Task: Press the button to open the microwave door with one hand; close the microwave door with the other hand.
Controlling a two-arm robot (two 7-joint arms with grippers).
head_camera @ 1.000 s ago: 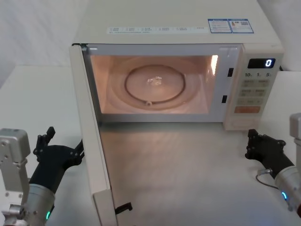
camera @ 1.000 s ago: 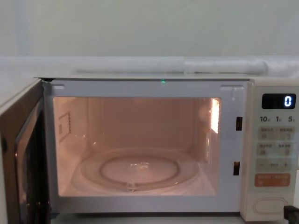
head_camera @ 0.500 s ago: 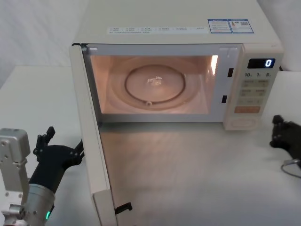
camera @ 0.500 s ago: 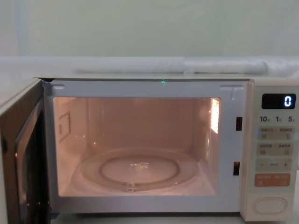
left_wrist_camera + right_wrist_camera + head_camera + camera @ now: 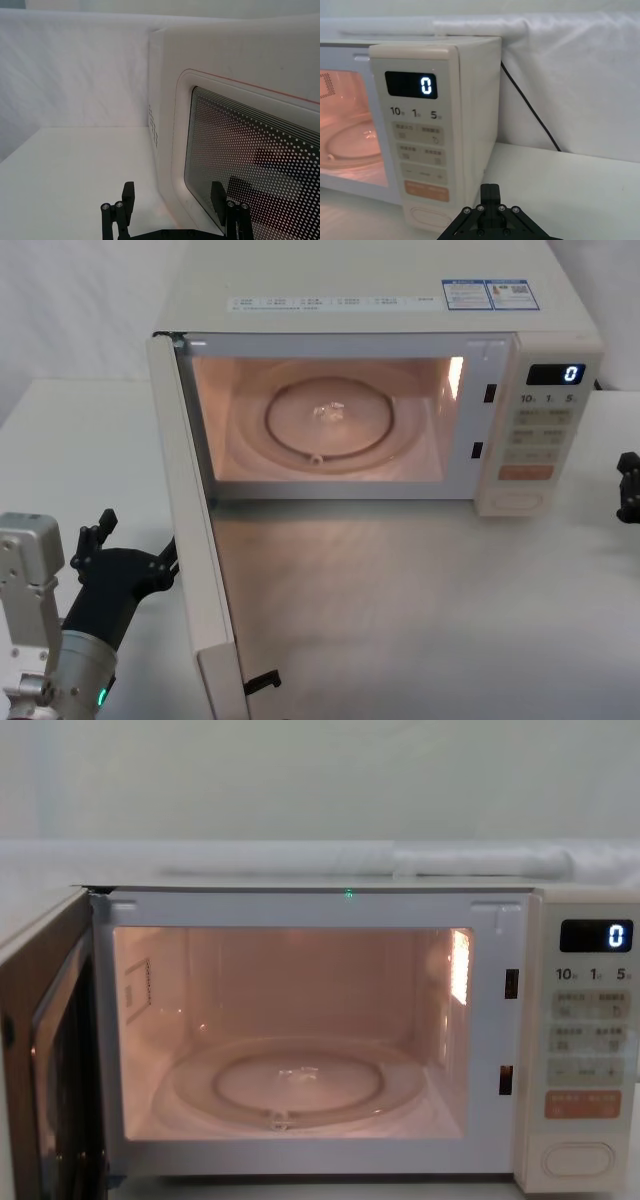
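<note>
A: End effector states? Near stuff first.
B: Left end effector [image 5: 128, 562] sat low on the table [image 5: 420, 610], fingers [image 5: 128, 196] spread apart, just outside the microwave door [image 5: 195, 540]. Touching or not, couldn't tell.
A: Door?
B: Swung wide open on its left hinge, cavity lit, glass turntable [image 5: 290, 1085] inside.
A: Right side?
B: Right end effector [image 5: 628, 488] was at the head view's right edge, apart from the control panel [image 5: 540, 430]; open or closed, couldn't tell.
A: Button?
B: Button [image 5: 578, 1159] was at the panel's bottom, under the orange key [image 5: 583, 1104]. Display [image 5: 411, 84] read 0.
</note>
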